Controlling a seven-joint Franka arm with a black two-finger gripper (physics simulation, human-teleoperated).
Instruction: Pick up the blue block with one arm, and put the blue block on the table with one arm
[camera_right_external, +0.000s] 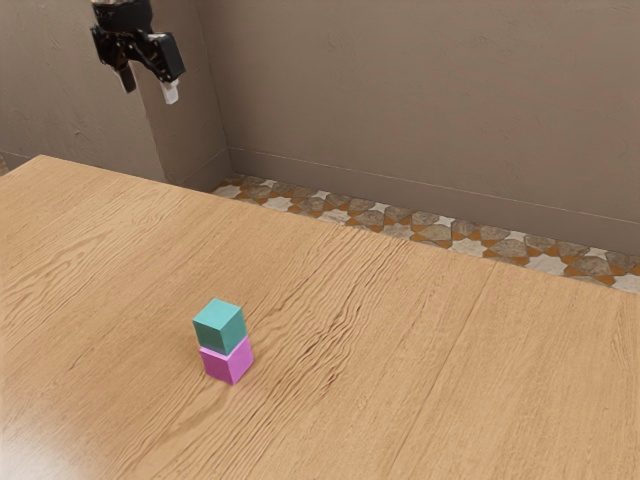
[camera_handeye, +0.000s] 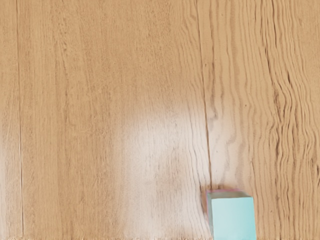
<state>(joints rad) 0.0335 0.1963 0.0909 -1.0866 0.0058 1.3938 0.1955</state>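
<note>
At the exterior view's left, the table's (camera_right_external: 90, 230) corner is showing, its far edge slanting down rightward. High over the wood, our gripper (camera_right_external: 149, 85) is pointing down, fingers standing apart, open air lying between us and the blocks. Further right, the blue block (camera_right_external: 220, 326) (rather teal, we're thinking) is sitting on the pink block (camera_right_external: 228, 363), well inside that edge.
</note>
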